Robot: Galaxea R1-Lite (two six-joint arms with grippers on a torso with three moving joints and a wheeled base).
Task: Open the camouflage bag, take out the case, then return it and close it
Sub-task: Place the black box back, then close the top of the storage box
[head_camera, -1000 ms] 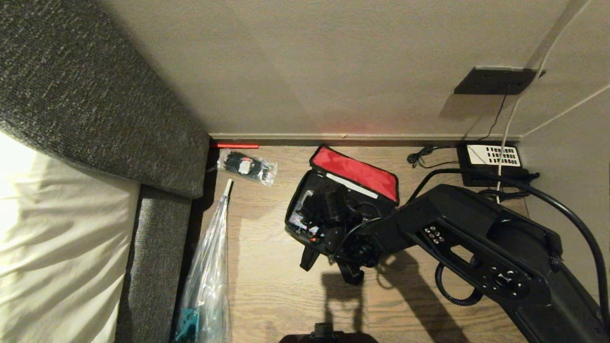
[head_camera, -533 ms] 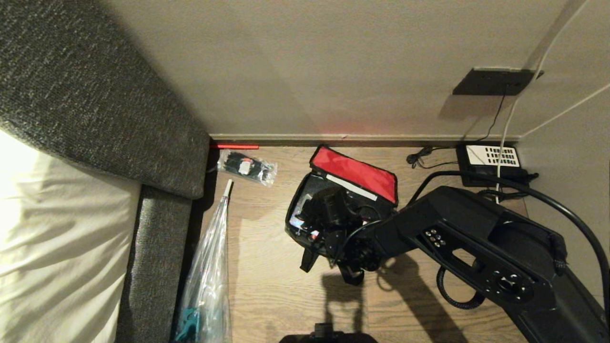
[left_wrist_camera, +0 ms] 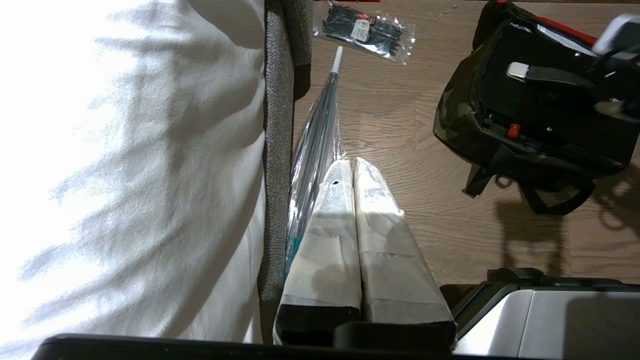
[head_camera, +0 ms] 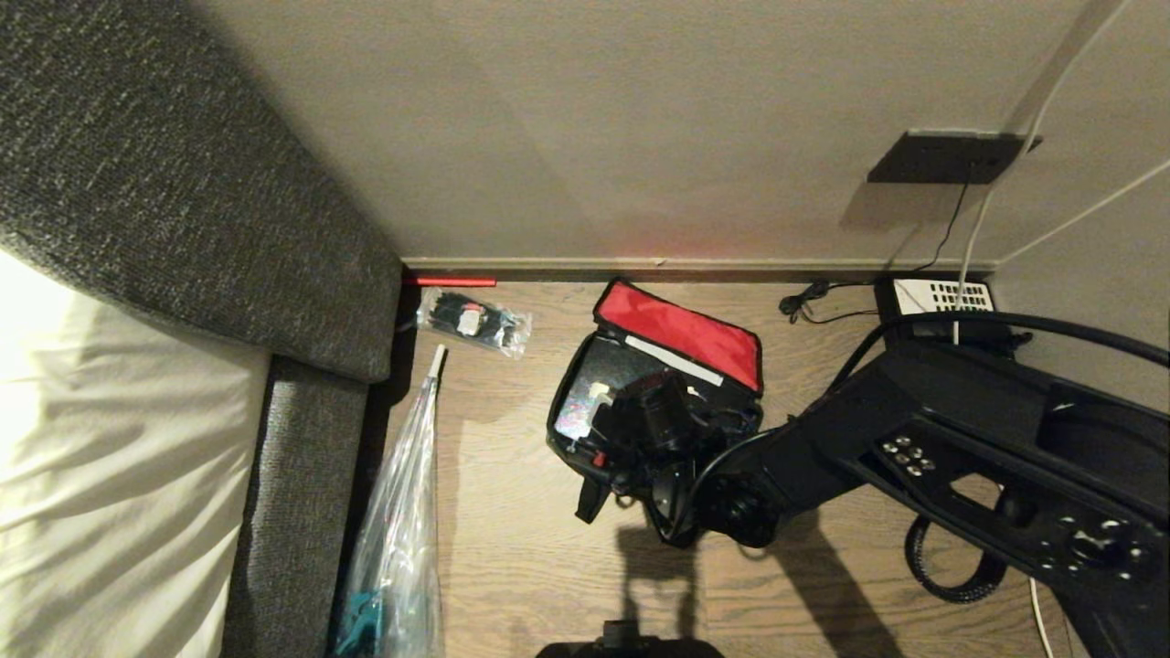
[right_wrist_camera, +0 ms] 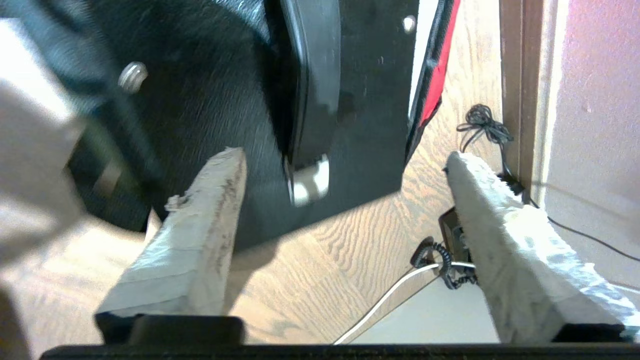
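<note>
The case (left_wrist_camera: pixel 550 105) lies flat inside the open camouflage bag (head_camera: pixel 585 457) on the wood floor (head_camera: pixel 512 512), red-lined lid flipped back toward the wall; the right gripper (right_wrist_camera: pixel 345 165) hangs just above it, jaws wide, holding nothing; the left gripper (left_wrist_camera: pixel 354 172), fingers pressed together and empty, sits beside the bed (left_wrist_camera: pixel 125 165)

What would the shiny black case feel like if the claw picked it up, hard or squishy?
Probably hard: the case keeps straight edges and a flat glossy face inside the soft camouflage bag. That gloss suggests it could be slippery, so its handle looks like the safer spot to grab. Lifted by the handle, it would likely hang and swing rather than bend.
</note>
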